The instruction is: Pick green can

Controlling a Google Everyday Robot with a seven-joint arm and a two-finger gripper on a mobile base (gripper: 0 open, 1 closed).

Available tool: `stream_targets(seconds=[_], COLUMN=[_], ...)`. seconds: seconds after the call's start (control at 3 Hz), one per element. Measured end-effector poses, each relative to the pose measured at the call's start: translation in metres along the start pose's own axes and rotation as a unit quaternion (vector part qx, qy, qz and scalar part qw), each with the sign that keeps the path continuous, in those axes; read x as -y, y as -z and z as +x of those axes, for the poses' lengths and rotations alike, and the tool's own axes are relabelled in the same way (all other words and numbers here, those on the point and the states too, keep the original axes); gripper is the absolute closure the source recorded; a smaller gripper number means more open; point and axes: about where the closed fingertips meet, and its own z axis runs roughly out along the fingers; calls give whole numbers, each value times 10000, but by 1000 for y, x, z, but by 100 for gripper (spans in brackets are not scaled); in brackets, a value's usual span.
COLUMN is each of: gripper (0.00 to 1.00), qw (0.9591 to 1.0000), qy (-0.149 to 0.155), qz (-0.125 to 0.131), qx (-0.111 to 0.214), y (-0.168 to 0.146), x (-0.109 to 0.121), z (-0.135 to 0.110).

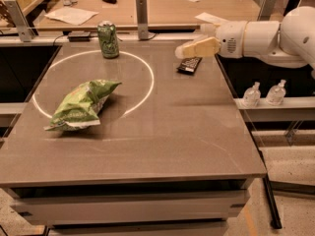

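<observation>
Seeing the green can [108, 40] standing upright on the tabletop [172, 132], upper left of the frame, silver-topped with pale markings. Noting the end effector [181, 51] hovering upper right; failing to tell whether spread or pressed together.

A crumpled light-green chip bag [81, 104] lies on the table's [172, 132] left, within a thin white ring [147, 77]. A dark snack packet lies far right, just under the pincer [179, 51]. Two clear bottles [252, 93] stand on a ledge [290, 109] alongside.
</observation>
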Motion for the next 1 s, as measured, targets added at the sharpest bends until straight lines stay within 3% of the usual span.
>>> stream_targets(seconds=[0.33, 0.67, 1.0], gripper=[0, 0, 0], qw=[9990, 9989, 9995], qy=[-187, -91, 42], qz=[235, 333, 302], qx=[317, 325, 116], y=[-43, -72, -95], x=[9, 20, 28], z=[-1, 0, 1])
